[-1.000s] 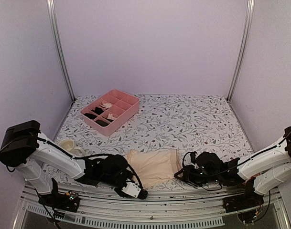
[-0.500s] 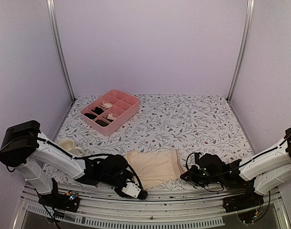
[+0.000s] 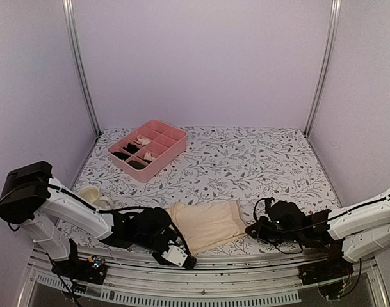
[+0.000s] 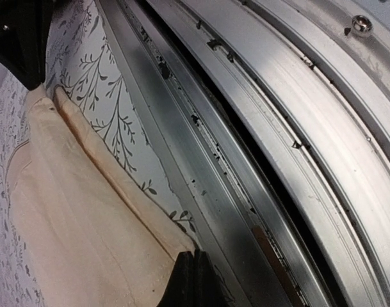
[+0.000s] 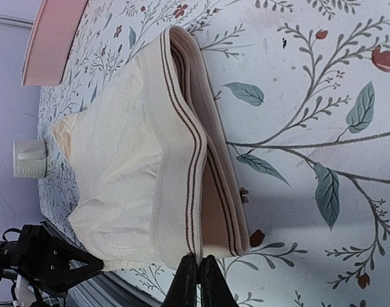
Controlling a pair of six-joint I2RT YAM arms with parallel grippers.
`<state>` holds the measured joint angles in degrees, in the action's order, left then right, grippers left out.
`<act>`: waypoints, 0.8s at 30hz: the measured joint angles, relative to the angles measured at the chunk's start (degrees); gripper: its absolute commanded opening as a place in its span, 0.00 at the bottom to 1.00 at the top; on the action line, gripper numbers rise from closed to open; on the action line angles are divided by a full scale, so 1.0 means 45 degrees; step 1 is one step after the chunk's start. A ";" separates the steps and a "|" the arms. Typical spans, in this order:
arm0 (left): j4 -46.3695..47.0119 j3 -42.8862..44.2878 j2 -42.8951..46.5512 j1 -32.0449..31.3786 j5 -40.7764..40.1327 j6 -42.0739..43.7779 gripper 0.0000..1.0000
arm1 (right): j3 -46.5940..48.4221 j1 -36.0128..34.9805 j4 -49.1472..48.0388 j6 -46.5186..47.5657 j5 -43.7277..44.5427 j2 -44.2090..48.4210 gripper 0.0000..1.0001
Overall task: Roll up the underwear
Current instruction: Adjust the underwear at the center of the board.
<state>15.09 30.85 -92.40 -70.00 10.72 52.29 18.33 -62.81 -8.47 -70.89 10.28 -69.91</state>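
- The pink compartment tray (image 3: 148,149) sits at the upper left of the tabletop (image 3: 265,166). Some compartments hold small black bundles (image 3: 122,155), others hold pale pieces.
- The peach-beige underwear (image 3: 204,222) lies at lower centre, with its striped waistband (image 5: 195,160) on its right side.
- The left claw (image 3: 182,259) lies low, fingertips pinched together on the garment's lower-left corner. The right claw (image 3: 251,229), also low, is closed on the waistband's lower end.
- The garment's lower edge runs just beside the metal rail (image 4: 278,160). Bare tabletop spreads above it and to its right.
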 measured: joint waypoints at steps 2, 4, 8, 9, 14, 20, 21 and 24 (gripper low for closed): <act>-0.0073 0.0000 0.0029 0.0000 0.0049 0.0010 0.00 | 0.0034 0.0019 0.0185 0.0029 0.0102 0.0058 0.03; -0.0097 0.0000 0.0034 0.0000 0.0083 0.0019 0.00 | 0.0034 0.0049 0.0393 0.0049 0.0151 0.0005 0.03; -0.0112 0.0000 0.0044 0.0000 0.0097 0.0034 0.00 | 0.0044 0.0053 0.0457 0.0087 0.0165 -0.0520 0.06; -0.0121 0.0000 0.0049 0.0000 0.0107 0.0034 0.00 | 0.0063 0.0053 0.0471 0.0107 0.0165 -0.0704 0.10; -0.0277 -0.0005 0.0146 0.0000 0.0141 0.0102 0.25 | 0.0646 0.0058 0.0801 0.0393 0.0160 -0.1253 0.29; -0.1127 -0.0034 0.1180 0.0151 0.0709 0.0155 0.71 | 0.1583 0.0005 0.2424 0.0923 0.0515 -0.0699 0.51; -0.1389 -0.0034 0.1593 0.0257 0.0996 0.0102 0.80 | 0.1821 -0.0034 0.2909 0.1020 0.0699 -0.0408 0.57; -0.1851 -0.0029 0.2516 0.0661 0.1792 0.0408 0.93 | 0.2603 -0.0058 0.4143 0.1452 0.1297 0.0544 0.72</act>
<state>6.76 30.72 -81.08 -67.02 18.79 54.13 30.04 -63.07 10.17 -64.36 16.12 -67.46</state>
